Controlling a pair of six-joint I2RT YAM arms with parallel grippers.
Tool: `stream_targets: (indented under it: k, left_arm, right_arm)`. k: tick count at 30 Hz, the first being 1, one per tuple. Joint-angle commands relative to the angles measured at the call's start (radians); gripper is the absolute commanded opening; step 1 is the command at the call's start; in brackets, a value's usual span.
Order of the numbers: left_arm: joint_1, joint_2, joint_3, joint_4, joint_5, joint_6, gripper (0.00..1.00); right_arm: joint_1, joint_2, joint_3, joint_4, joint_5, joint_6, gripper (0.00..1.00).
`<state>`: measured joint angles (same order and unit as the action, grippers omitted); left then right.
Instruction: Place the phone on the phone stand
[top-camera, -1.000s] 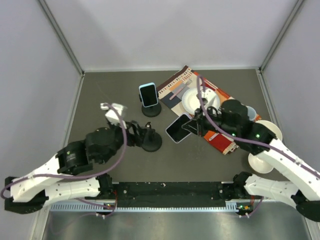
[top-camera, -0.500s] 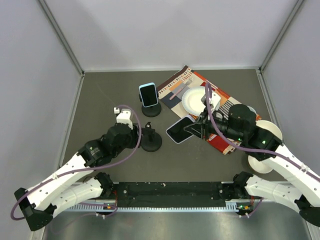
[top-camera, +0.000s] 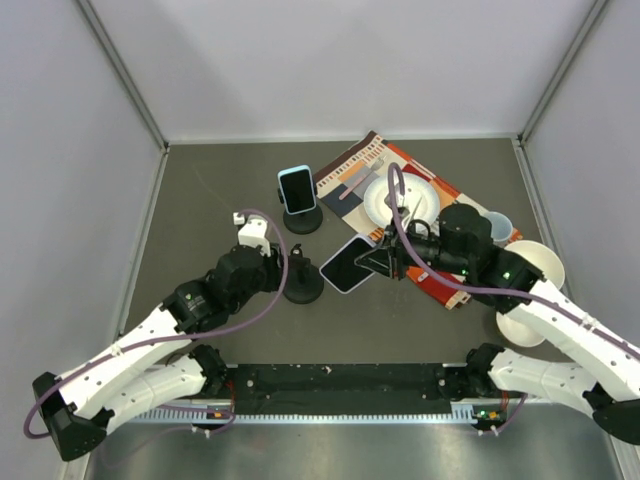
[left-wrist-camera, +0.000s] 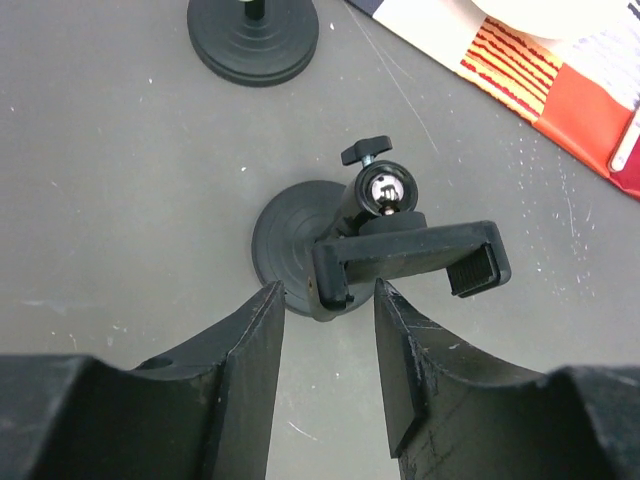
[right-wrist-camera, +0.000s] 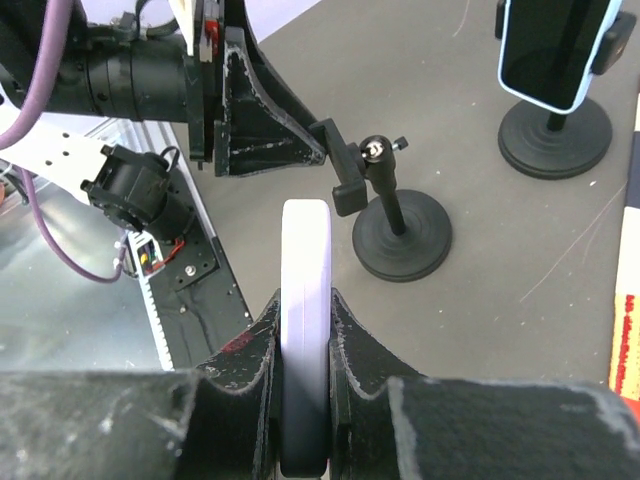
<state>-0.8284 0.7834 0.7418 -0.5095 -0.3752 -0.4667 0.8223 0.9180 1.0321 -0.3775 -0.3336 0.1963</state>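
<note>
Now our left gripper (left-wrist-camera: 325, 292) has narrowed around the cradle end of the phone stand (left-wrist-camera: 400, 250); whether it pinches, we cannot tell. Our right gripper (right-wrist-camera: 305, 300) clamps the phone (top-camera: 347, 265), carried leftward since a second ago, aloft just beside that stand: white-edged, dark-screened, tilted.

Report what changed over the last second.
The left claw swung in to the empty stand, jaws narrowing at its clamp. The right claw carried the phone left toward it. The other phone stayed on the far stand.
</note>
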Motion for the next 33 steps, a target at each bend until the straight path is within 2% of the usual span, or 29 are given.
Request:
stream_targets:
  k: [1, 6, 11, 16, 18, 20, 21, 22, 23, 25, 30, 33]
  left_arm:
    - [0.002, 0.004, 0.008, 0.080, -0.042, 0.057, 0.45]
    - [0.002, 0.010, 0.018, 0.071, -0.037, 0.077, 0.36]
    - [0.000, -0.006, 0.005, 0.063, -0.034, 0.083, 0.32]
    - [-0.008, -0.001, 0.008, 0.063, -0.036, 0.105, 0.32]
    - [-0.009, 0.010, 0.007, 0.066, -0.031, 0.106, 0.35]
    - [-0.015, 0.014, 0.002, 0.071, -0.036, 0.111, 0.33]
    - [-0.020, 0.019, 0.001, 0.077, -0.039, 0.115, 0.30]
    - [-0.021, 0.020, -0.002, 0.081, -0.037, 0.126, 0.18]
    - [-0.023, 0.023, -0.004, 0.083, -0.037, 0.131, 0.12]
    - [-0.025, 0.030, -0.002, 0.083, -0.036, 0.145, 0.00]
    - [-0.026, 0.033, 0.011, 0.081, 0.074, 0.247, 0.00]
    - [-0.026, 0.033, 0.022, 0.072, 0.067, 0.258, 0.00]
  right_arm:
    - [0.000, 0.015, 0.002, 0.138, -0.044, 0.020, 0.00]
    - [0.001, 0.050, 0.013, 0.135, -0.030, -0.001, 0.00]
    - [0.001, 0.055, 0.022, 0.144, -0.031, -0.001, 0.00]
    - [0.006, 0.080, 0.034, 0.150, -0.047, -0.006, 0.00]
    - [0.024, 0.097, 0.049, 0.152, -0.050, -0.043, 0.00]
    - [0.044, 0.125, 0.063, 0.152, -0.047, -0.111, 0.00]
    - [0.069, 0.133, 0.075, 0.150, -0.059, -0.147, 0.00]
    - [0.086, 0.137, 0.077, 0.158, -0.065, -0.187, 0.00]
    - [0.101, 0.140, 0.072, 0.172, -0.076, -0.284, 0.00]
    - [0.118, 0.139, 0.034, 0.250, -0.120, -0.340, 0.00]
    - [0.118, 0.136, -0.021, 0.356, -0.347, -0.484, 0.00]
    - [0.133, 0.154, -0.038, 0.414, -0.432, -0.544, 0.00]
